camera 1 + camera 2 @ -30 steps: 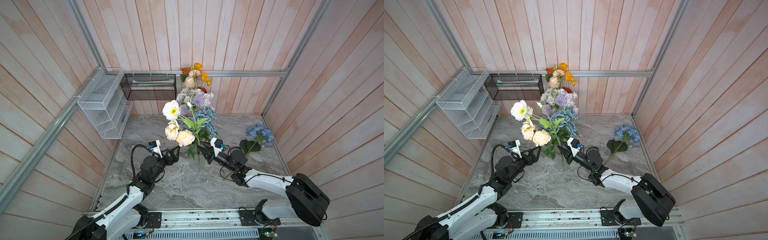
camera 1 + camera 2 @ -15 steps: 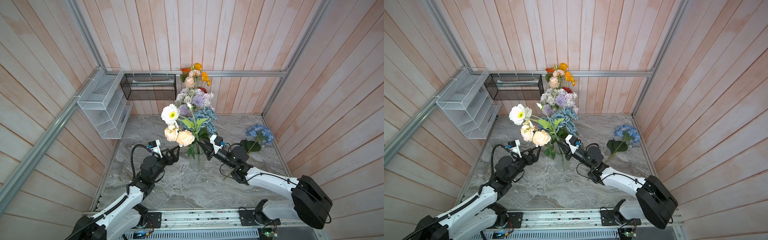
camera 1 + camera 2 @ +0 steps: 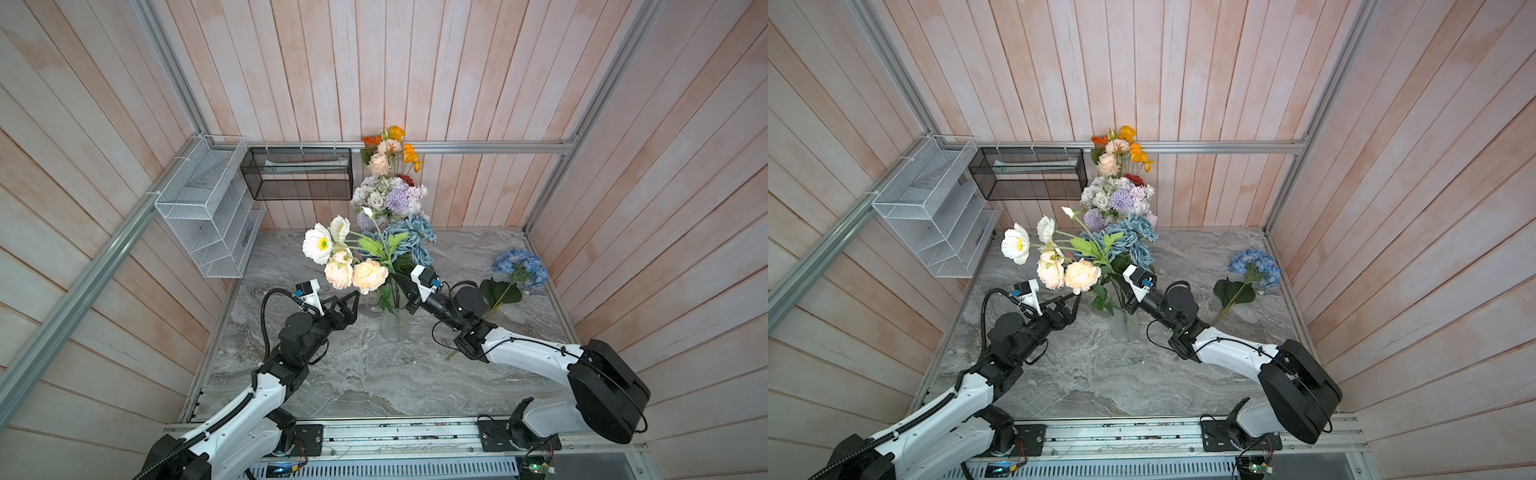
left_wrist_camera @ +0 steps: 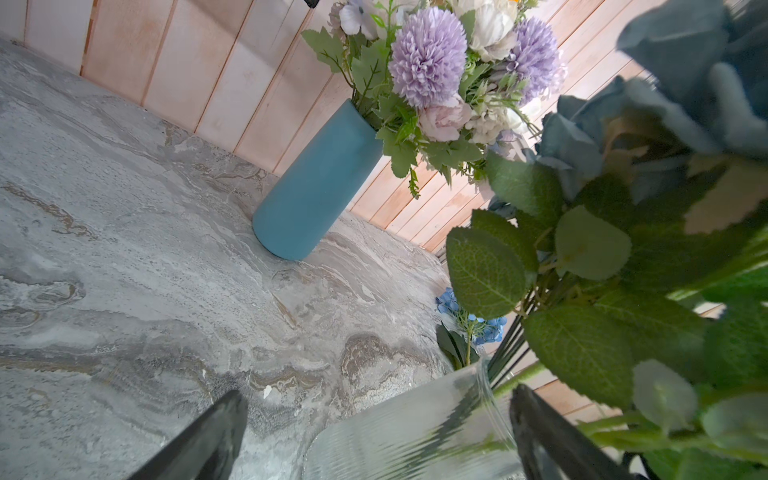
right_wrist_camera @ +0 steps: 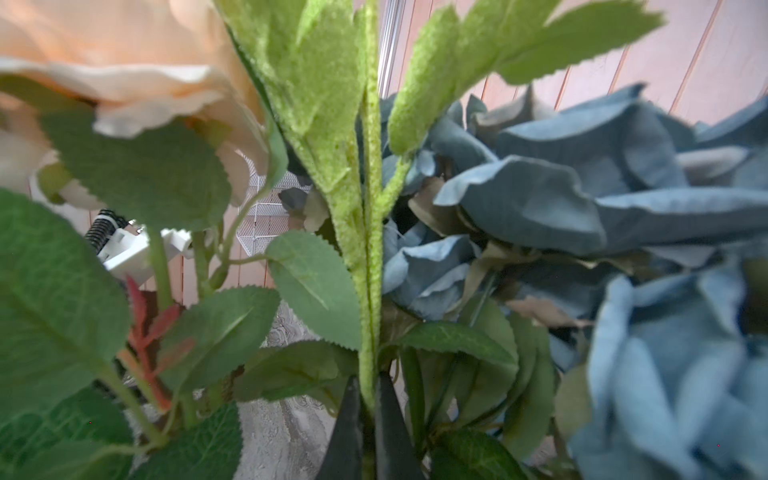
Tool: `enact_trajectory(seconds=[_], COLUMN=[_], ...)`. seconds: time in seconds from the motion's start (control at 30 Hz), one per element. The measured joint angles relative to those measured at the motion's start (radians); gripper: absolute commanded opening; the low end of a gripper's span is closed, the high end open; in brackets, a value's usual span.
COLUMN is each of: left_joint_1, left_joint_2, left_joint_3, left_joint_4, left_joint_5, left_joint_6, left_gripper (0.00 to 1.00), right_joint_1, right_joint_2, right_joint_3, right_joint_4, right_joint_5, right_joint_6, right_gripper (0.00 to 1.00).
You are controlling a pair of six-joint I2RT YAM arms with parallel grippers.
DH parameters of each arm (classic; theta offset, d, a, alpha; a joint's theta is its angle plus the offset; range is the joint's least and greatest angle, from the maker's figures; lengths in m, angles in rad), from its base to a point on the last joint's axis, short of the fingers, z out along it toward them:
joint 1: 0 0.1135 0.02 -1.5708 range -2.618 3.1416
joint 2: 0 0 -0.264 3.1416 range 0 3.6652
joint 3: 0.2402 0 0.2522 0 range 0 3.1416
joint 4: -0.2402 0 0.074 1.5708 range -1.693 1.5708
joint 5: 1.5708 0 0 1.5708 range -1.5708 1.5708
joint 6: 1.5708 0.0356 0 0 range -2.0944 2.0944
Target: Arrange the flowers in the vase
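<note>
A clear ribbed glass vase stands mid-table and holds flowers: white poppies, peach blooms and dusty-blue hydrangea. My right gripper reaches into the bunch just above the rim. It is shut on a fuzzy light-green stem. My left gripper stands wide open a little left of the vase, not touching it. One loose blue hydrangea lies on the table at the right.
At the back wall a blue vase carries a lavender and white bouquet, with orange and peach blooms above it. A white wire rack and a black mesh basket hang at the back left.
My right gripper has closed onto the green stem. The white poppies and peach heads have tipped left and lower. The left arm has stayed still.
</note>
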Motion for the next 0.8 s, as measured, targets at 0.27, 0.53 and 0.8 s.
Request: enact_trajectory(seconds=[0.27, 0.53, 0.8], left_joint_1=[0.0, 0.0, 0.0], left_joint_2=[-0.016, -0.008, -0.003], left_joint_3=[0.003, 0.005, 0.014], left_joint_4=[-0.002, -0.001, 0.003], left_joint_5=[0.033, 0.042, 0.056], left_joint_6=[0.009, 0.01, 0.01], left_gripper=[1.0, 1.0, 1.0], right_joint_1=[0.0, 0.0, 0.0], right_joint_2=[-0.036, -0.039, -0.019], right_joint_3=[-0.028, -0.123, -0.146], right_joint_4=[0.066, 0.22, 0.232], right_joint_5=[0.029, 0.041, 0.072], right_joint_6=[0.079, 0.177, 0.195], right_gripper=[0.0, 0.0, 0.0])
